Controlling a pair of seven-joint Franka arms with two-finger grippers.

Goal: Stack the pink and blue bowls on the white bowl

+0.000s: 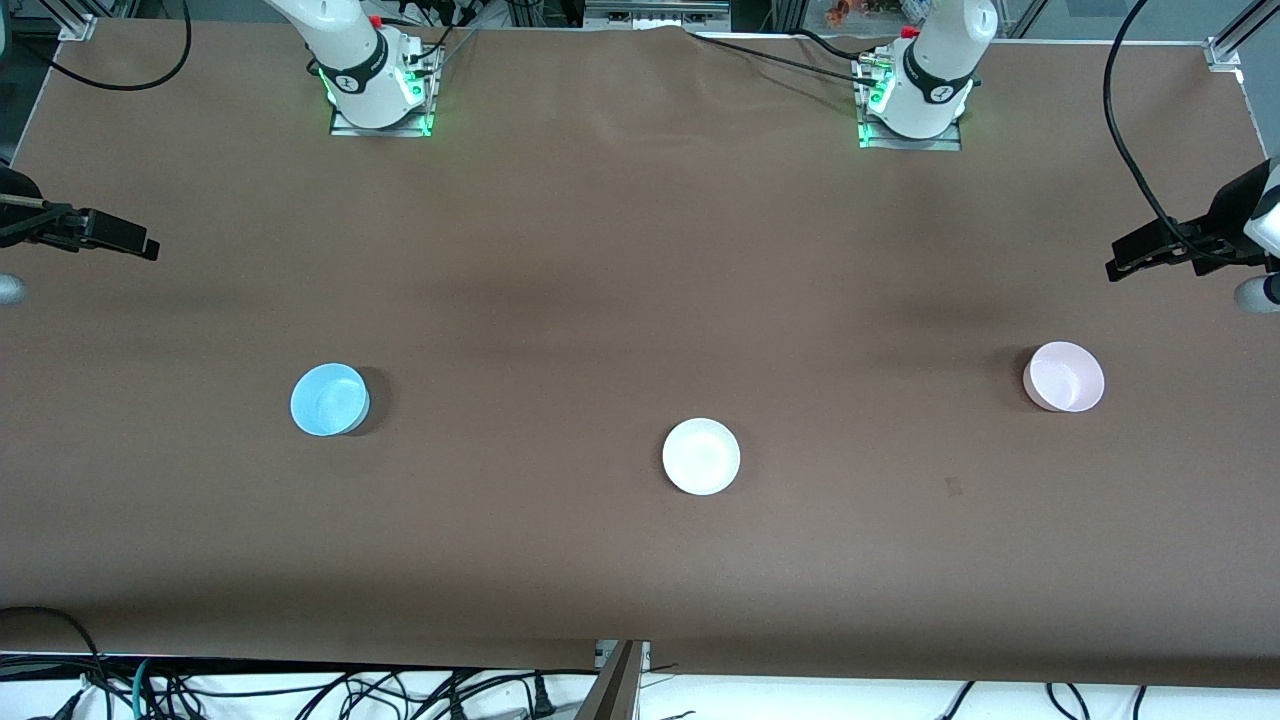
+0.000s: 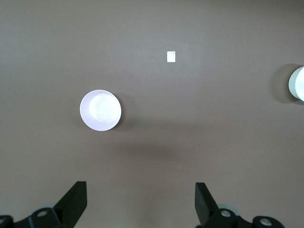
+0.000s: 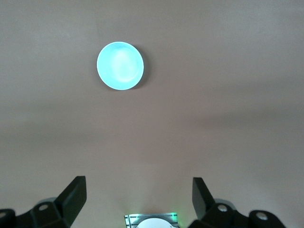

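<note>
Three bowls sit apart on the brown table. The light blue bowl point(image 1: 330, 400) point(image 3: 120, 65) is toward the right arm's end. The pink bowl point(image 1: 1064, 376) point(image 2: 100, 110) is toward the left arm's end. The white bowl point(image 1: 701, 456) lies between them, slightly nearer the front camera, and only its edge point(image 2: 298, 83) shows in the left wrist view. My left gripper point(image 1: 1130, 255) point(image 2: 140, 199) hangs open and empty, high over its end of the table. My right gripper point(image 1: 125, 240) point(image 3: 137, 194) hangs open and empty, high over the opposite end. Neither touches a bowl.
The arm bases point(image 1: 378, 95) point(image 1: 912, 105) stand with green lights along the table's edge farthest from the front camera. A small pale tag point(image 2: 171, 56) lies on the cloth between the pink and white bowls. Cables point(image 1: 300, 690) hang below the table's near edge.
</note>
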